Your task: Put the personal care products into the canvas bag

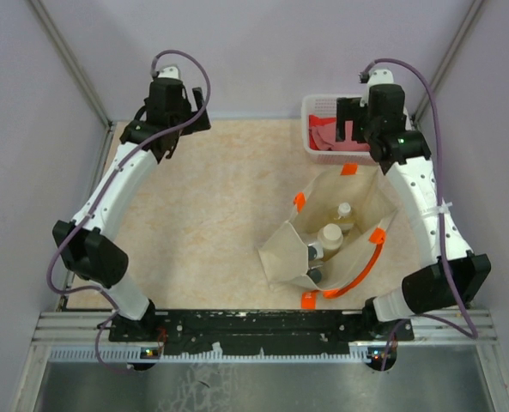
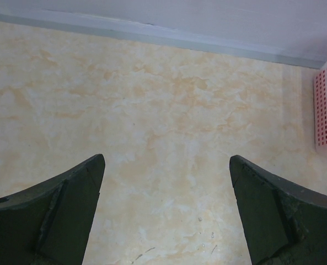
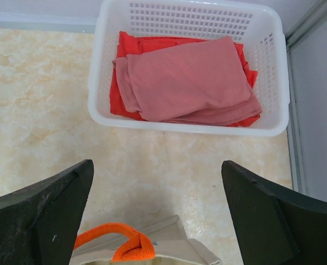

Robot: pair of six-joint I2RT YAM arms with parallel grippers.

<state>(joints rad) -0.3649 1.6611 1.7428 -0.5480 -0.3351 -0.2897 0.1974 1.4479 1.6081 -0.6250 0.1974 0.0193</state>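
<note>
Both wide open: left hand (image 2: 166, 160), right hand (image 3: 156, 164).

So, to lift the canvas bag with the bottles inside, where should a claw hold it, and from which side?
Take the canvas bag by the orange handle that loops free of its rim on the right arm's side. Come from above with the right claw across the strap; the soft walls would probably fold.

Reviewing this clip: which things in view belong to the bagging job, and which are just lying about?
Job: canvas bag; inside it, white-capped bottle, cream bottle, dark-capped bottle, second dark-capped bottle.
Lying about: white lattice basket; in it, pink cloth over red cloth.
</note>
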